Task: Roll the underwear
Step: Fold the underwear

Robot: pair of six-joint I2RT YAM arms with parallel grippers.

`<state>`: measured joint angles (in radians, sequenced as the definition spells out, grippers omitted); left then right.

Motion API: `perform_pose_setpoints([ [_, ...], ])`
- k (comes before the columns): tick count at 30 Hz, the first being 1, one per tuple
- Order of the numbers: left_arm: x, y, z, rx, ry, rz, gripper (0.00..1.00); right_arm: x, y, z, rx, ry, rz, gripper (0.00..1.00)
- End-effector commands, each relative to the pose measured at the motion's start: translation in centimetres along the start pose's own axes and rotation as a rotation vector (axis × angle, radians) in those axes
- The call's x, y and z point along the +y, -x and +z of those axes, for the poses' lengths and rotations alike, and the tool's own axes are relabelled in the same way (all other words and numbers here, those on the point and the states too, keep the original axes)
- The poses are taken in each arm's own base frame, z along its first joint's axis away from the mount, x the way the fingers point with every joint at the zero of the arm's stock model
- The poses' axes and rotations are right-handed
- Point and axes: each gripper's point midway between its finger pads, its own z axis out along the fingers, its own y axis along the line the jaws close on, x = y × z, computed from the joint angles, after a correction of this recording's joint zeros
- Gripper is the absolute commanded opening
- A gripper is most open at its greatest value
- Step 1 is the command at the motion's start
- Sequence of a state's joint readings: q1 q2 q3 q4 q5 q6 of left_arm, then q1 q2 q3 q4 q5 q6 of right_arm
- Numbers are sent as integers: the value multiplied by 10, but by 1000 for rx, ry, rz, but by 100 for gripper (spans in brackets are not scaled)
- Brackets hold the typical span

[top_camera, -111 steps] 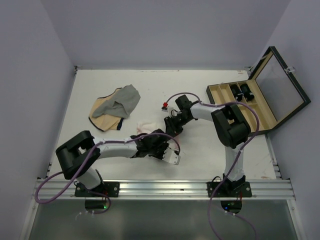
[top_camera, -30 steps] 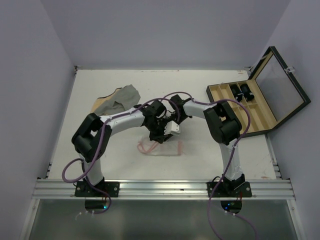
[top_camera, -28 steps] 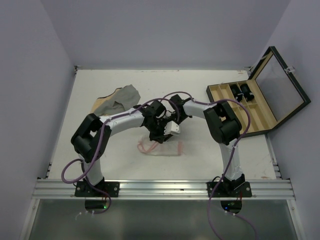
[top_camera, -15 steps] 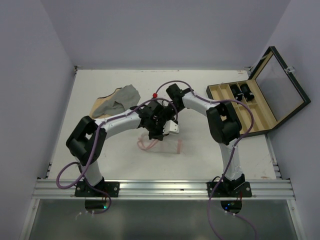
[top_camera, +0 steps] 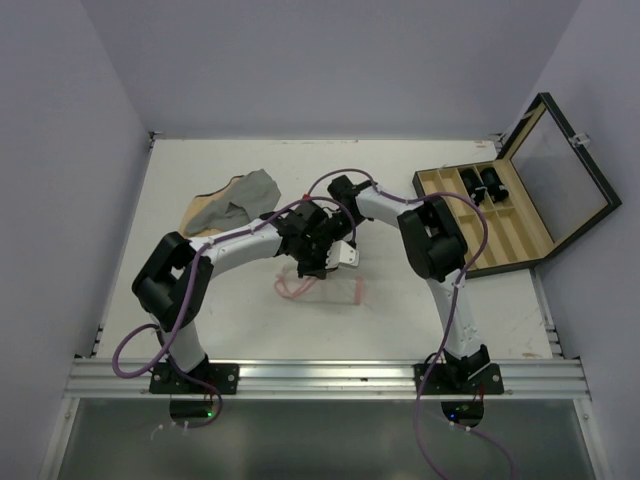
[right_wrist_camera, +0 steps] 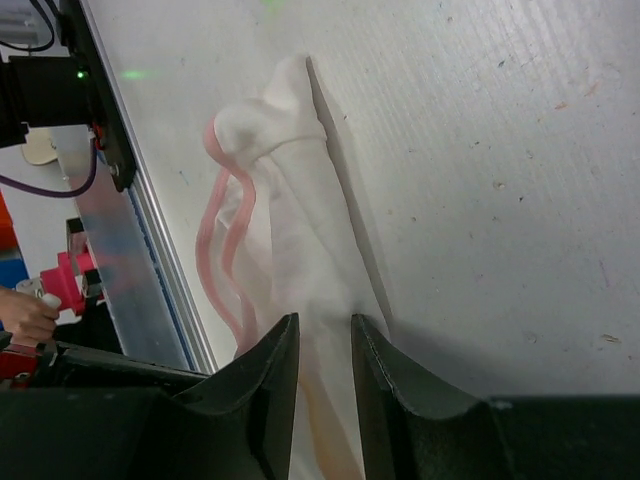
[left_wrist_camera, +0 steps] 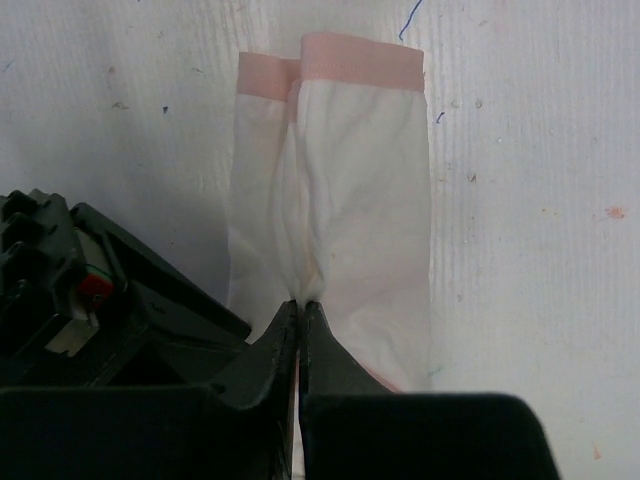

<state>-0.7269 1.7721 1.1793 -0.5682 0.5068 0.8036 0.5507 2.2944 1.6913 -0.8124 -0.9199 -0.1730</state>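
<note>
Two pink bands edge the far end of the thin white fabric underwear (left_wrist_camera: 340,200), which lies folded in a long narrow strip on the scuffed white table (left_wrist_camera: 540,150). The left gripper (left_wrist_camera: 301,310) is pinched closed on its middle. The right gripper (right_wrist_camera: 322,330) hangs over the cloth, jaws slightly parted.

The underwear (top_camera: 322,287) lies near the middle of the desk (top_camera: 220,310) — a thin white garment gathered into a long, narrow strip, with soft lengthwise folds running down it. In the left wrist view its far end is a flat, squared pink band, two layers set slightly off from each other. The middle is bunched and pinched between the closed fingers of the left pincer (left_wrist_camera: 301,306). In the right wrist view pink-red trim loops loose along one side — the far end there is a rounded white bunch.
</note>
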Motion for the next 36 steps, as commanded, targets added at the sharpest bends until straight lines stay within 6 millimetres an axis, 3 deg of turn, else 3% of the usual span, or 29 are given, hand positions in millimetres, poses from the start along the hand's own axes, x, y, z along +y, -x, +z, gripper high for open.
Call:
perform_pose_setpoints([
  [1, 14, 9, -6, -25, 59, 52, 0, 8, -5, 6, 14, 48, 1, 32],
  [18, 42, 4, -2, -17, 204, 59, 0, 10, -29, 16, 54, 92, 37, 31],
  [27, 45, -1, -16, -16, 345, 87, 0, 10, -31, 19, 67, 110, 62, 31],
  [36, 49, 10, -30, -4, 471, 140, 0, 10, -34, 23, 78, 139, 117, 30],
])
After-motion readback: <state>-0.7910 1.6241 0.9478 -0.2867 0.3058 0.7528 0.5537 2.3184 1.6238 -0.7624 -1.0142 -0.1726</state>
